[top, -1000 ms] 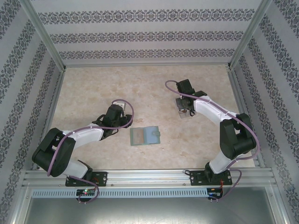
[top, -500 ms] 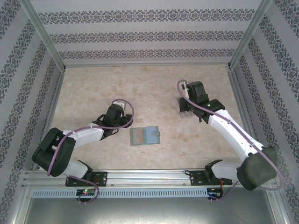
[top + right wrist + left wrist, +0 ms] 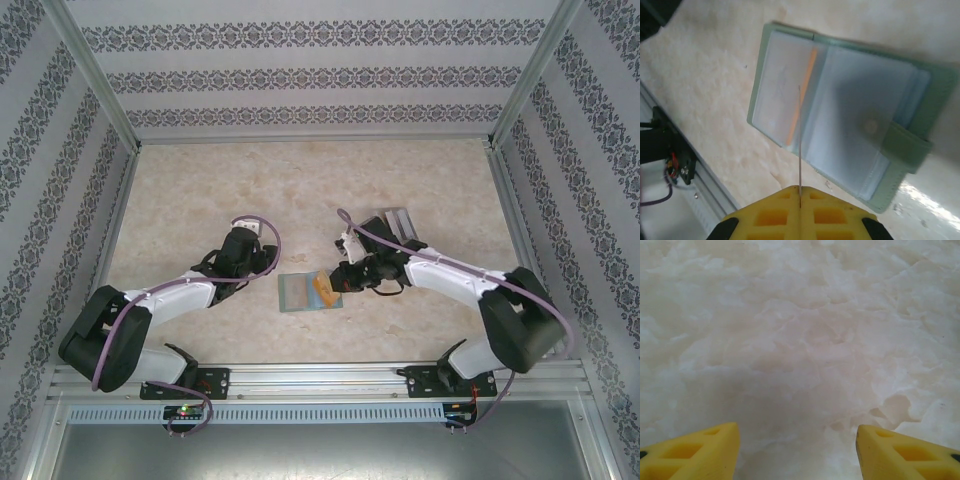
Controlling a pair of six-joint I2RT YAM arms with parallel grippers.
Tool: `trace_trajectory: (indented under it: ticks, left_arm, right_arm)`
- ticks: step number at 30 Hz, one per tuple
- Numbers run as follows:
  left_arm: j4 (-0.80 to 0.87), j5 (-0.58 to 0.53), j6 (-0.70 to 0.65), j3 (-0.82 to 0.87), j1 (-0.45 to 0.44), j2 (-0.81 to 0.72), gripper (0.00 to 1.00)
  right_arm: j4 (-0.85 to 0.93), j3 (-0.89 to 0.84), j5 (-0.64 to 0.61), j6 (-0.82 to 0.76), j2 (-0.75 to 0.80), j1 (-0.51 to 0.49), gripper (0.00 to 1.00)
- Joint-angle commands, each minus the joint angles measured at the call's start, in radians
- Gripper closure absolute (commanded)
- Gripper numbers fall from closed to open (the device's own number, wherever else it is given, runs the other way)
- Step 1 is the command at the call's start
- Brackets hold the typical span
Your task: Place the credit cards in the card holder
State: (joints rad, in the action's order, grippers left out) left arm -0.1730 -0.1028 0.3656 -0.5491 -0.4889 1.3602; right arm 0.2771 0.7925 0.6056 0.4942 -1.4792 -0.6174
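Right pincer [image 3: 800, 191]: fingers pressed fully together on a tan-orange credit card [image 3: 323, 290]. In the wrist view the card is edge-on, a thin line rising from between the yellow pads.

Card holder [image 3: 840, 115]: lies open and flat on the surface [image 3: 800, 315] between the two arms, closing tab [image 3: 905, 147] out to one side. The card hangs over its right pocket; contact cannot be told.

Left pincer [image 3: 797, 433]: jaws well apart, holding nothing, over bare surface to the left of the holder.

Clear plastic rack [image 3: 398, 221] stands beyond the right arm.
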Motion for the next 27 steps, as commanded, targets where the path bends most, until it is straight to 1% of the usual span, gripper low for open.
trace_trajectory:
  ticks: [1, 3, 5, 10, 18, 22, 25, 27]
  left_arm:
    - [-0.042, -0.012, 0.012, 0.012, 0.008, -0.015, 0.37]
    - [-0.040, -0.004, 0.010, 0.013, 0.008, -0.016, 0.37]
    - [-0.044, -0.019, 0.015, 0.021, 0.008, -0.019, 0.37]
    - [-0.037, -0.021, 0.015, 0.017, 0.009, -0.021, 0.37]
    - [-0.035, -0.036, 0.019, 0.018, 0.008, -0.020, 0.37]
    - [-0.021, -0.031, 0.019, 0.005, 0.007, -0.013, 0.37]
    - [-0.021, -0.050, 0.023, 0.012, 0.008, -0.016, 0.37]
    - [-0.015, -0.051, 0.022, 0.005, 0.008, -0.014, 0.37]
  right_arm:
    - [-0.120, -0.011, 0.133, 0.068, -0.039, 0.001, 1.00]
    - [-0.135, -0.002, 0.160, 0.073, -0.074, 0.002, 1.00]
    - [-0.134, 0.011, 0.171, 0.079, -0.110, -0.003, 1.00]
    - [-0.139, 0.014, 0.106, 0.086, -0.149, -0.004, 1.00]
    - [-0.180, -0.020, 0.100, 0.121, -0.161, 0.016, 1.00]
    - [-0.235, -0.058, 0.084, 0.151, -0.149, 0.026, 1.00]
    - [-0.246, -0.064, 0.092, 0.165, -0.158, 0.043, 1.00]
    - [-0.252, -0.073, 0.077, 0.163, -0.149, 0.038, 1.00]
